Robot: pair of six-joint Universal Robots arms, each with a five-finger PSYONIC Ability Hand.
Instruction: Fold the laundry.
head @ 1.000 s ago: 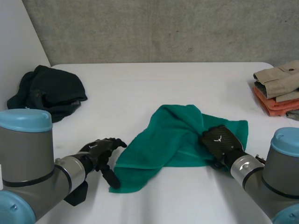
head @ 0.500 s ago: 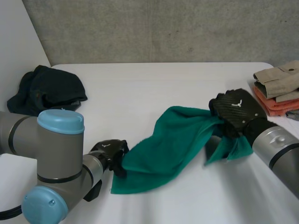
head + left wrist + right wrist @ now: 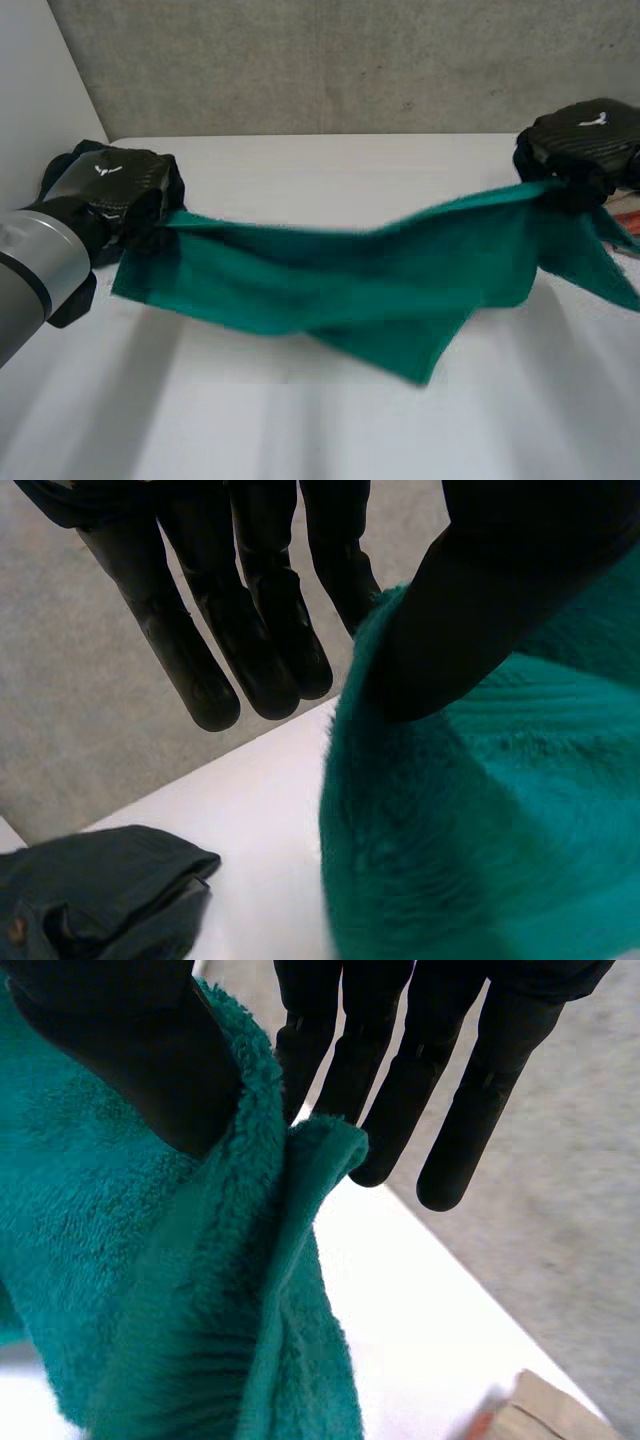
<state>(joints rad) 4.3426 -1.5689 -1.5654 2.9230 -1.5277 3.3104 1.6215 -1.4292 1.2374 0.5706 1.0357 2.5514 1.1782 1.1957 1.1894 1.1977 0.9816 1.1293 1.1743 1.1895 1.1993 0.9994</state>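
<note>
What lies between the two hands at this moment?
The green towel, stretched out over the white table in the head view. The left hand pinches one end and the right hand the other.

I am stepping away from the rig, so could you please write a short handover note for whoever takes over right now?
Left hand: shut, thumb pinching one end of the green towel.
Right hand: shut, thumb pinching the opposite end.
The towel hangs stretched between the raised hands over the white table, sagging in the middle.
A crumpled dark garment lies on the table by the left hand; folded clothes lie near the right hand.
Done: towel lifted and spread out.
Left: probably lay it flat, fold it, then fold the dark garment.
</note>
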